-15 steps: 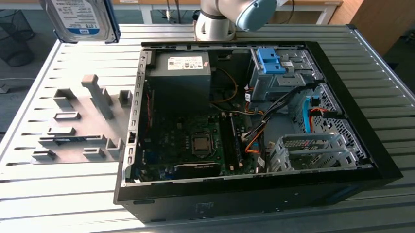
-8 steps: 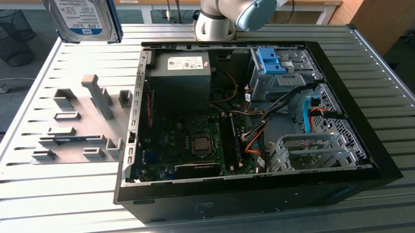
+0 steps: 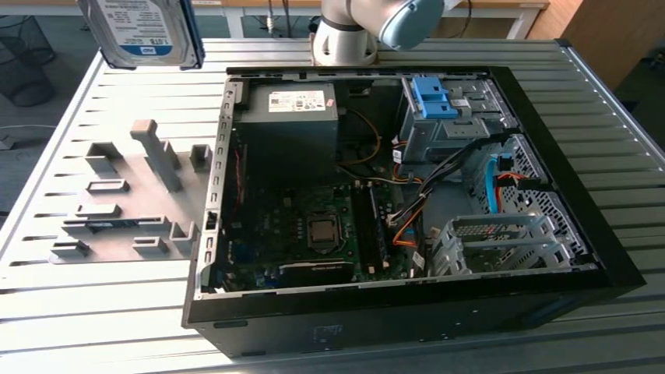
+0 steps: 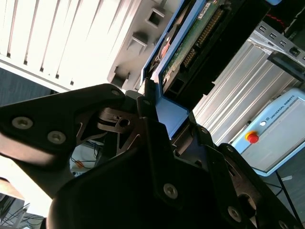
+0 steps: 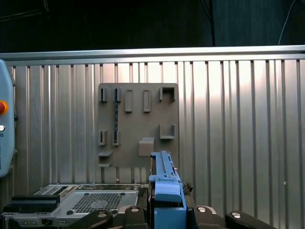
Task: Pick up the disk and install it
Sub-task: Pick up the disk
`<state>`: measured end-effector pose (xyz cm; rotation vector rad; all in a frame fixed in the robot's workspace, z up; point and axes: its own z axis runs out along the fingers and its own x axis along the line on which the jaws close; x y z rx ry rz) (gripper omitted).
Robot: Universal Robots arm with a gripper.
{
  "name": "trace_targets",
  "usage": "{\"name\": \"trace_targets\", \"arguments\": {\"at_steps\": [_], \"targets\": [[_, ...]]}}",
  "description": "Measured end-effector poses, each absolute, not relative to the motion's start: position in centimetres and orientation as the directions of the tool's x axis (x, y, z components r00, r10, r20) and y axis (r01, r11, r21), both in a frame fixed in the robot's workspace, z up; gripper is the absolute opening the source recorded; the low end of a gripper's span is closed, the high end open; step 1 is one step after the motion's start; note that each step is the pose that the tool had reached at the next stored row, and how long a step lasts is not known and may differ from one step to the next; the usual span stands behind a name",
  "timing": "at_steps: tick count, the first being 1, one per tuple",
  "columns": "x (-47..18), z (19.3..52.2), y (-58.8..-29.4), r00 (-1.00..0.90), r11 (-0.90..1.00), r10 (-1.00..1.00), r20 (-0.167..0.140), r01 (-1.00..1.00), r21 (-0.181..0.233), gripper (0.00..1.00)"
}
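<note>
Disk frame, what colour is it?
The disk frame is blue; first wrist view shows it best.

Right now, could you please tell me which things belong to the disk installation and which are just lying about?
Belongs to the job:
disk, clamped in the jaws, clear of the table
open computer case

Just lying about:
grey holder plate on the table
teach pendant
wire bin beside the table

I count one disk [image 3: 142, 33], one open computer case [image 3: 416, 319], one black power box [image 3: 286, 132] and one blue clip [image 3: 431, 97] inside that case, one grey holder plate [image 3: 130, 199] beside it.
</note>
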<state>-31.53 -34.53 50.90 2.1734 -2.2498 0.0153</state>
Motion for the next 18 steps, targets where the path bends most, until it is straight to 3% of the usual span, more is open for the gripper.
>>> {"name": "trace_targets", "arguments": {"at_steps": [18], "targets": [[-28.2, 50.9, -34.5, -0.034, 0.034, -0.999, 0.016, -0.999, 0.002, 0.36]]}}
